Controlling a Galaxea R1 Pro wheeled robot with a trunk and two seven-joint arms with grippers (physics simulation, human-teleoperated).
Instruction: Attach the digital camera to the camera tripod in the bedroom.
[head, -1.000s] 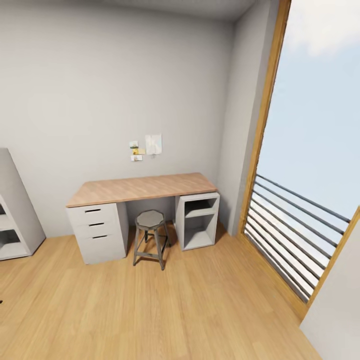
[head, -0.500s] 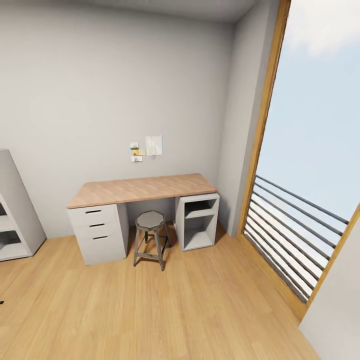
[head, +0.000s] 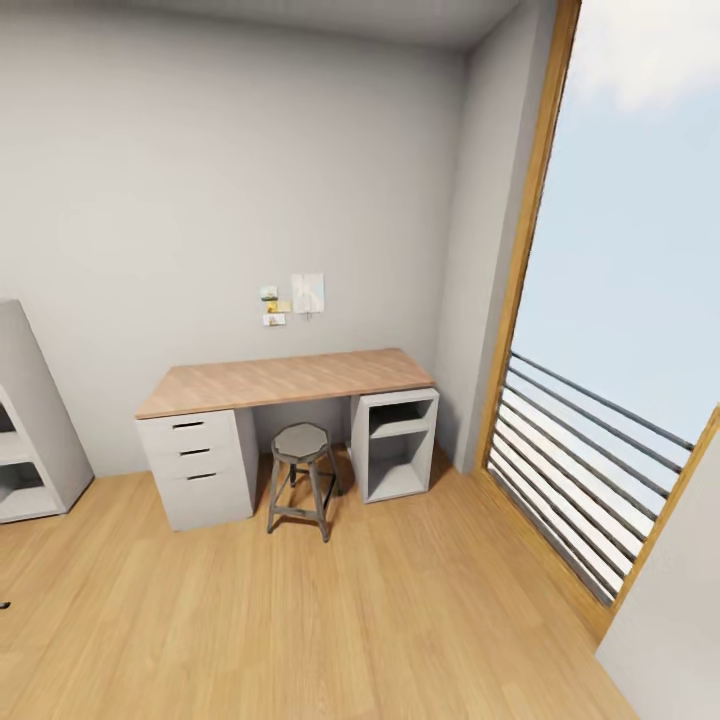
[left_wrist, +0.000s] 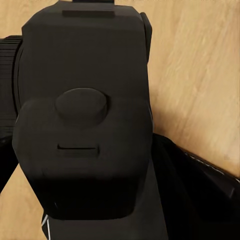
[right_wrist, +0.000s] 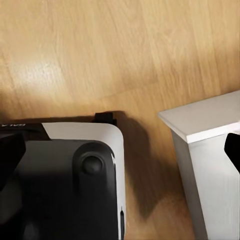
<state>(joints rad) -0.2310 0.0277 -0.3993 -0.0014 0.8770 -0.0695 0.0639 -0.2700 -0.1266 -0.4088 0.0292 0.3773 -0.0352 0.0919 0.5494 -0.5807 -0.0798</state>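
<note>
Standing against pale grey wall of bedroom: wood-topped table (head: 285, 378), three drawers at its left end, open cubby at its right. Stool (head: 300, 442) just in front of table, between them. Small notes (head: 295, 295) on wall above table. Tall window (head: 610, 330) with railing right of table; grey shelf unit (head: 30, 420) well left. Left wrist view: black digital camera (left_wrist: 85, 115) close to lens, over wood floor (left_wrist: 200, 65). Left pincer state: cannot tell. Right pincer state: cannot tell
</note>
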